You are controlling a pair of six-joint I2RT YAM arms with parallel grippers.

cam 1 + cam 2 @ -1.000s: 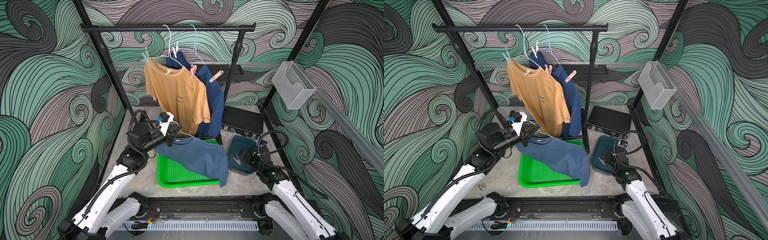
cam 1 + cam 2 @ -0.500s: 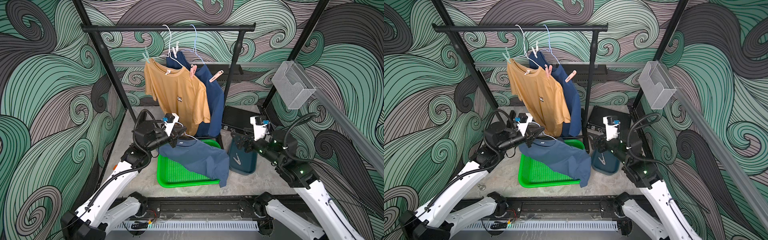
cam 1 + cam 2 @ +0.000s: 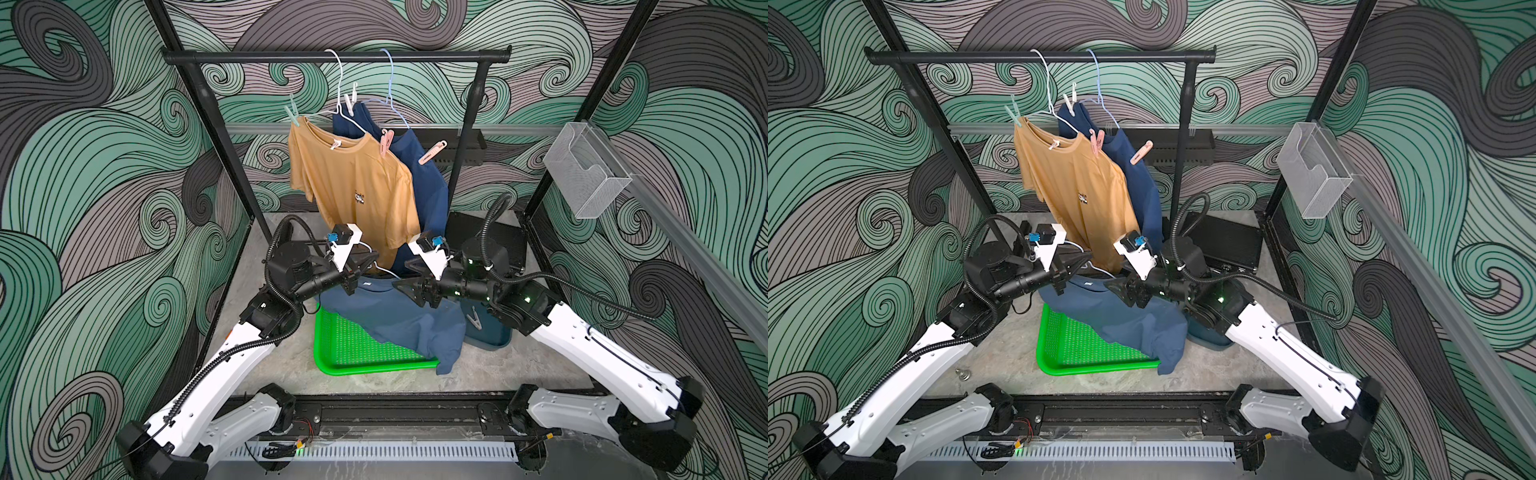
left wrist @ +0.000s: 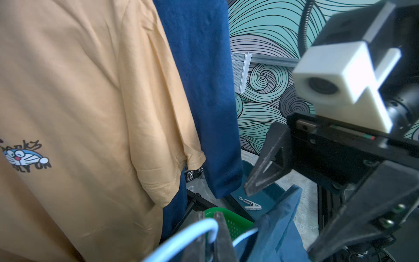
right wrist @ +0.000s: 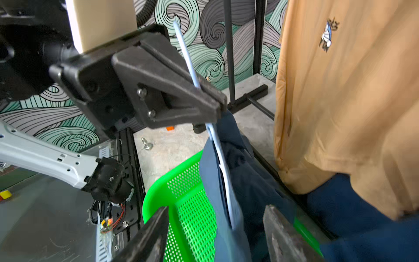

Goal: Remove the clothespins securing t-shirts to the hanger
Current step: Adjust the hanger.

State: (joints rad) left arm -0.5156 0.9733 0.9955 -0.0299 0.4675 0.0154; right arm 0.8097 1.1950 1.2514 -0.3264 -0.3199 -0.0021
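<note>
Scene: Two hangers hang from the black rail at the far side, carrying the mustard t-shirt and, behind it, the navy t-shirt. The light-blue hanger is held low at centre, and the medium blue t-shirt drapes from it over the green tray.
Clothespins: Four are clipped to the hung pair: the mint clothespin far left, then the white clothespin, the pink clothespin and the peach clothespin. A loose clothespin lies in the dark-blue bin, right of the tray.
Left end effector: Clamped tight on the wire of the light-blue hanger, holding it above the tray.
Right end effector: Jaws apart, straddling the blue shirt's fabric and the hanger arm, gripping nothing.
Step in hand: Apparently working on the lowered blue shirt while the left arm steadies its hanger.
Next move: Likely a close on whatever sits between the jaws, squarely, so that the fabric does not slide off sideways.
Hard to make out: No peg shows on the blue shirt, and its folds may hide one. The navy shirt's print is out of sight, and the right arm covers part of the bin.
</note>
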